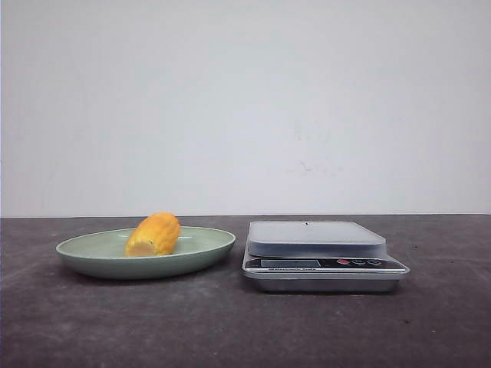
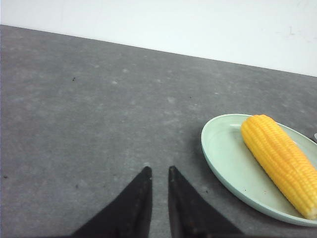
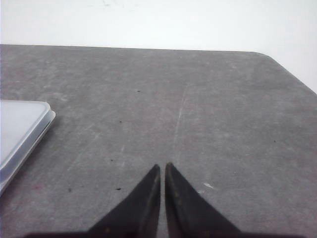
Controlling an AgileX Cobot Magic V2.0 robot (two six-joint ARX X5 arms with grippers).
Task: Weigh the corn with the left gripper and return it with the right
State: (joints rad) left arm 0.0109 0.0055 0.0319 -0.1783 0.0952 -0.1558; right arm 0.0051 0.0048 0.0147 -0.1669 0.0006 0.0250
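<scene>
The corn (image 1: 153, 234) is a yellow-orange cob lying in a pale green plate (image 1: 211, 247) on the left of the dark table. The left wrist view shows the corn (image 2: 280, 161) lengthwise in that plate (image 2: 218, 153). My left gripper (image 2: 159, 169) hovers over bare table beside the plate rim, its fingers a narrow gap apart and holding nothing. A silver kitchen scale (image 1: 314, 234) stands to the right of the plate with nothing on its platform. My right gripper (image 3: 163, 166) is shut and empty over the table, off to one side of the scale (image 3: 20, 129). Neither gripper shows in the front view.
The scale's display and buttons (image 1: 357, 262) face the front. A white wall stands behind the table. The table's far rounded corner (image 3: 267, 55) shows in the right wrist view.
</scene>
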